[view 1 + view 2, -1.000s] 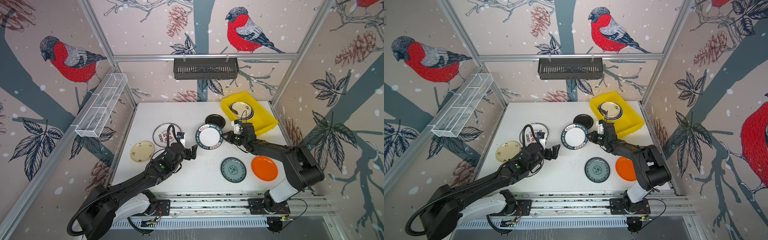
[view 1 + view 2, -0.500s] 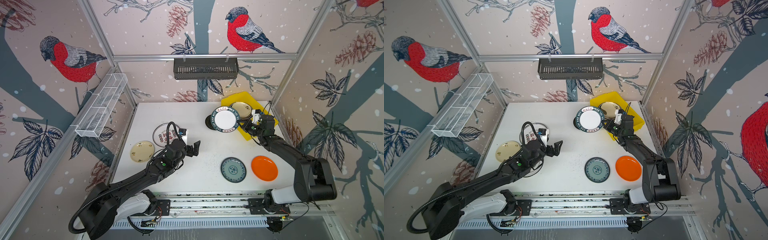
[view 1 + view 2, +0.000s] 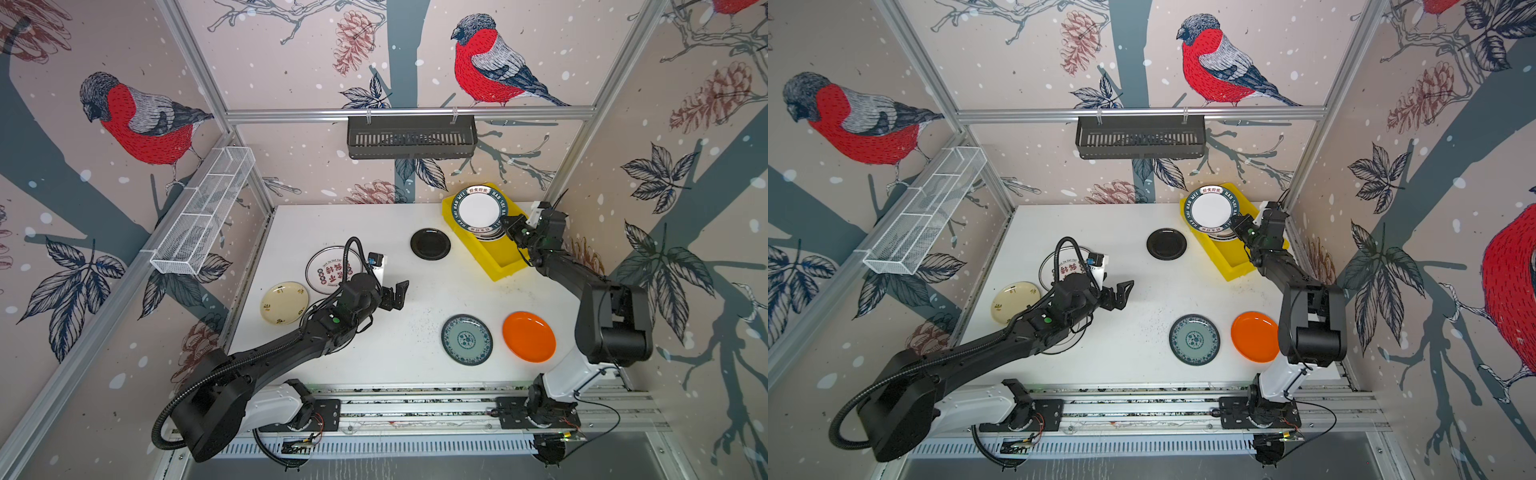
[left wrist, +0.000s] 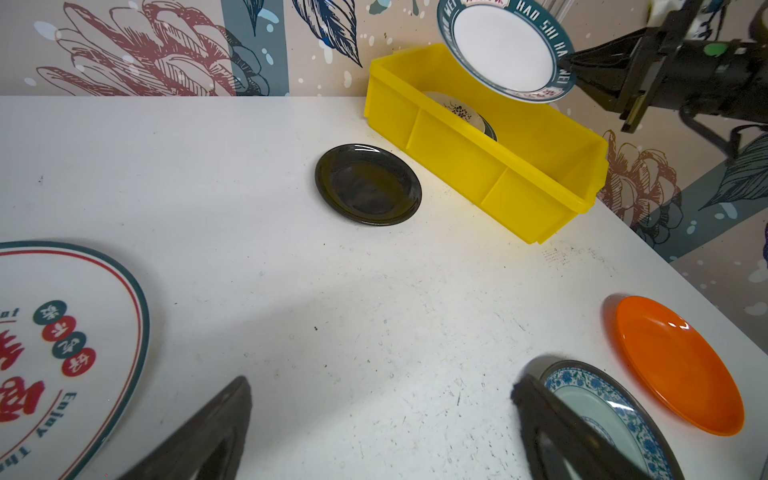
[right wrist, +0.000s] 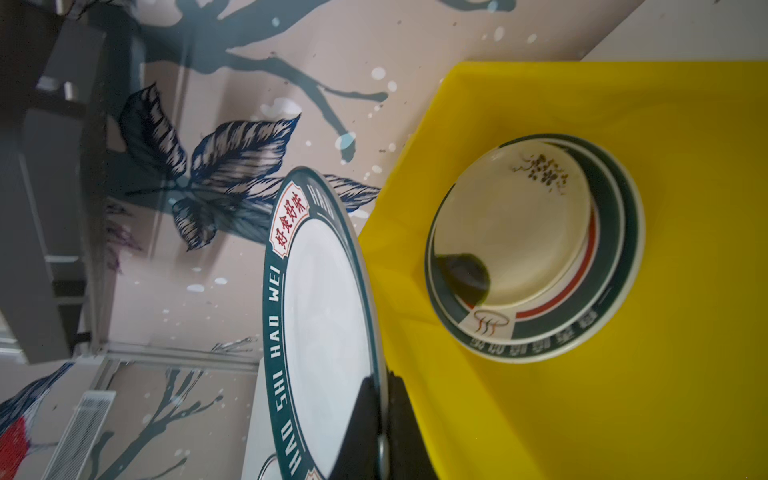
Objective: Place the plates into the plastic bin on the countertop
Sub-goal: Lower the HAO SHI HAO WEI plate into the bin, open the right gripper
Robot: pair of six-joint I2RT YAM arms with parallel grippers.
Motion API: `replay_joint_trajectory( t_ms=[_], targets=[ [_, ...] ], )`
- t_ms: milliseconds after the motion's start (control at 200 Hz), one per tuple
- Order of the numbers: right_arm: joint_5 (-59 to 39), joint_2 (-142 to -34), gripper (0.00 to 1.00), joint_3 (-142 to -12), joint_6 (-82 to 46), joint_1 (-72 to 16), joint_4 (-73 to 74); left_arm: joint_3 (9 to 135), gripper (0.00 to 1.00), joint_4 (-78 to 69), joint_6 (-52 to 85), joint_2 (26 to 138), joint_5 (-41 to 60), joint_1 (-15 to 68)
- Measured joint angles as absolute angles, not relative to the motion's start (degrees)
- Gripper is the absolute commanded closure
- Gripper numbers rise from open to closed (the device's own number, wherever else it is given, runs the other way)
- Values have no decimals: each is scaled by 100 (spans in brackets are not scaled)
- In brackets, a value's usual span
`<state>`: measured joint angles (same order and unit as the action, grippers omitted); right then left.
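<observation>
Right end effector (image 3: 508,226) is pinched tight on the rim of the lettered plate (image 3: 478,209). It's a one-sided edge grip, so the plate sticks out unsupported. The plate is tilted and in the air over the far end of the plastic bin (image 3: 496,259), upper right in both top views. Not set down yet.

Risks from here:
- Thin rim pinch on a glossy plate. The pads (image 5: 357,424) cover only a small bit of edge in the right wrist view. A wrist roll or a hard stop could make it pivot or slip out.
- The stack (image 5: 532,249) in the bin has a cream one on top and green-rimmed plates under it. The held plate hangs above and partly to one side of it. Released at this tilt it would likely land edge-first, then clatter, chip, or slide off and prop against the wall.
- The plate seems to reach past the bin's far rim, though its height makes that hard to judge. Let go there, it could catch the rim and tip out onto the worktop (image 3: 332,224).
- A descent without levelling could nudge the bin.

Left end effector (image 3: 397,292) is spread wide and empty, mid-frame over bare worktop, well apart from the bin. No clash risk as it stands.

Left on the worktop:
- black plate (image 3: 430,244), just beside the bin
- teal-patterned plate (image 3: 466,339) and orange plate (image 3: 528,336), lower right
- cream plate (image 3: 284,303) and red-lettered plate (image 3: 328,270), left
</observation>
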<state>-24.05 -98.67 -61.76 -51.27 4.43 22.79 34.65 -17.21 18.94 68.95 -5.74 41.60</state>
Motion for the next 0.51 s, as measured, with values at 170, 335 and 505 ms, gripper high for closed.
replay_joint_trajectory(
  t_ms=[170,335,505],
  targets=[
    [-2058,-10639,100,-6925,-5218,491,2215,3487,2,-1691,1831,6825,-587,4160],
    [-1708,-11183,100,-7634,-5205,460,2032,3487,2,-1625,1809,6831,-626,4160],
    [-1328,-11642,100,-8084,-5116,464,1767,3590,2,-1549,1804,6864,-703,4160]
  ],
)
